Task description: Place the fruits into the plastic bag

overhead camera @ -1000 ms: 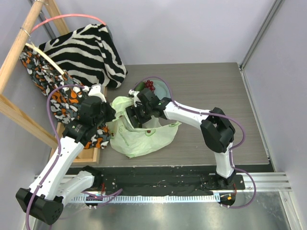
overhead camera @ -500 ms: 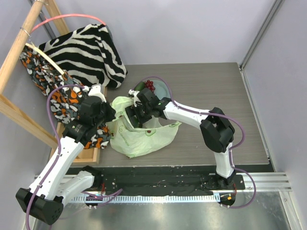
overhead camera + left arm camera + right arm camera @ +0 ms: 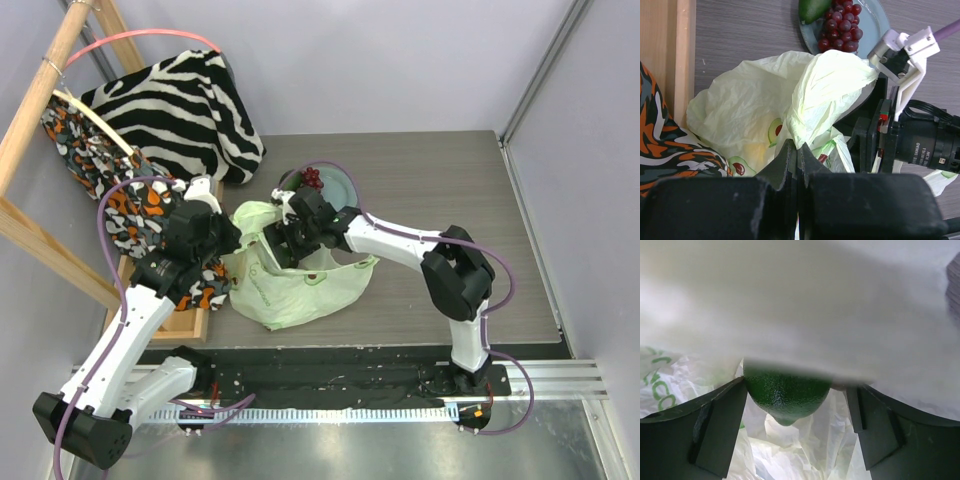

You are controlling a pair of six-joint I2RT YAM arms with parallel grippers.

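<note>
The pale green plastic bag (image 3: 290,292) lies in the middle of the table. My left gripper (image 3: 232,243) is shut on its upper edge (image 3: 805,125) and holds the mouth up. My right gripper (image 3: 283,245) reaches into the bag's mouth. In the right wrist view a green lime (image 3: 786,390) sits between its fingers (image 3: 720,425), touching the left one, with a gap to the right one; the jaws stand open. Bag plastic (image 3: 800,455) lies below it. The grape bunch (image 3: 840,25) and the avocado (image 3: 812,7) lie on the grey-blue plate (image 3: 877,22). The lemon and the dark round fruit are hidden.
A zebra-striped cloth (image 3: 190,105) lies at the back left. An orange patterned cloth (image 3: 130,215) hangs on a wooden frame (image 3: 195,320) along the left side, right behind my left gripper. The plate (image 3: 345,185) stands just behind the bag.
My right gripper has shifted slightly inside the bag's mouth. The left gripper and the bag have kept their place.
</note>
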